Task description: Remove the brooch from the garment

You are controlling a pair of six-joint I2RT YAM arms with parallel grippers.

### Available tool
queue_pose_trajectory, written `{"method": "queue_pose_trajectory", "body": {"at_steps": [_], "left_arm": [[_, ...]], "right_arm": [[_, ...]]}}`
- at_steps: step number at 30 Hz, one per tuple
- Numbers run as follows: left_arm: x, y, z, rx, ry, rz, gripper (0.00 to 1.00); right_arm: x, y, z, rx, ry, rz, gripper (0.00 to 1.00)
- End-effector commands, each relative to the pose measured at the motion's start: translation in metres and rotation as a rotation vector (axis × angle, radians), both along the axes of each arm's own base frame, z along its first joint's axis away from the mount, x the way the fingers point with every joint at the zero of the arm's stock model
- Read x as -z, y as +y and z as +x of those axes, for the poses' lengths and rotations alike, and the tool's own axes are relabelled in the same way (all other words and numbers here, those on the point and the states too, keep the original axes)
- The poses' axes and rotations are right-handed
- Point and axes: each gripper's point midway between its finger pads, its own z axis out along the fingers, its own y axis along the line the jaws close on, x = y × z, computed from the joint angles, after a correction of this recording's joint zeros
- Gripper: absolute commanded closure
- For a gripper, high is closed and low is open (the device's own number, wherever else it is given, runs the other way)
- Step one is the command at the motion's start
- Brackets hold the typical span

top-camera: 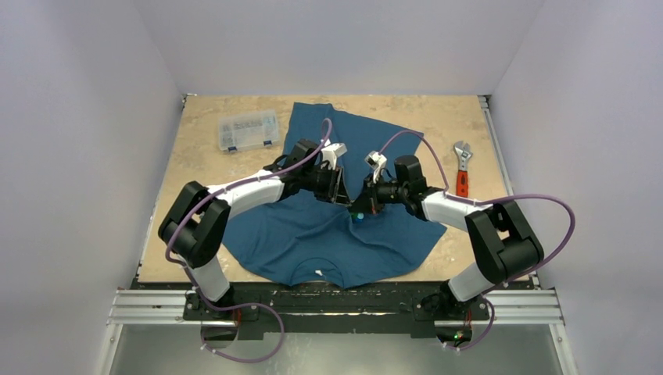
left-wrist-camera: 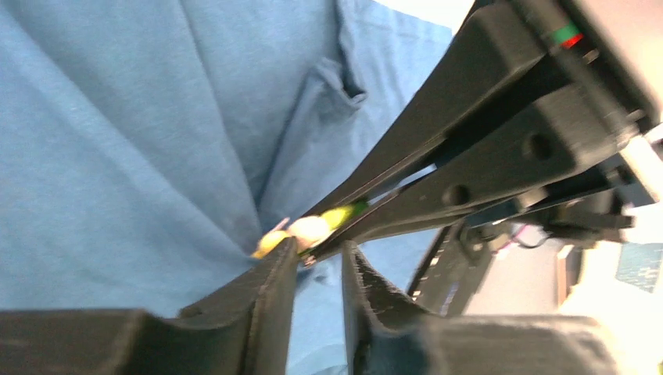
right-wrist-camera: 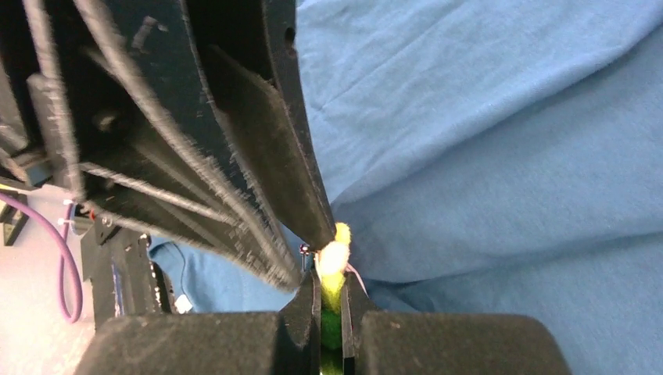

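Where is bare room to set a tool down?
Bare tabletop between the organiser box and the left arm, and in the back right corner behind the adjustable wrench. Crowded over the T-shirt, where left gripper and right gripper meet at the brooch.

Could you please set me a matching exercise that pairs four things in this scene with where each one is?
Things:
1 brooch
2 wrench
3 box
4 garment

Places:
A spread over the middle of the table
B far-left part of the table, by the garment's edge
C pinched in the right gripper
D on bare table, right of the garment

Pairs: 1-C, 2-D, 3-B, 4-A
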Motion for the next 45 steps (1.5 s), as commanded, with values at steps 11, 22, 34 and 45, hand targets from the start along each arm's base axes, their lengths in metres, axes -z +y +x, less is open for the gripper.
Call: {"method": "queue_pose_trajectory", "body": {"at_steps": [11, 22, 34, 45], "left_arm": [[-0.050, 0.036, 0.012, -0.024, -0.251, -0.199, 0.49], [-0.030, 0.030, 0.000, 0.054, -0.313, -0.290, 0.43], [-0.024, 0.016, 0.013, 0.026, -0.262, -0.314, 0.58], [-0.027, 0.010, 0.013, 0.028, -0.221, -0.360, 0.65]], "right_arm": [[-0.016, 0.011, 0.002, -0.015, 0.022, 0.096, 1.00], [-0.024, 0.010, -0.001, -0.032, 0.086, 0.167, 1.00], [-0.027, 0.008, 0.004, -0.018, 0.136, 0.200, 1.00], [-0.029, 0.009, 0.009, 0.002, 0.194, 0.237, 1.00]]}}
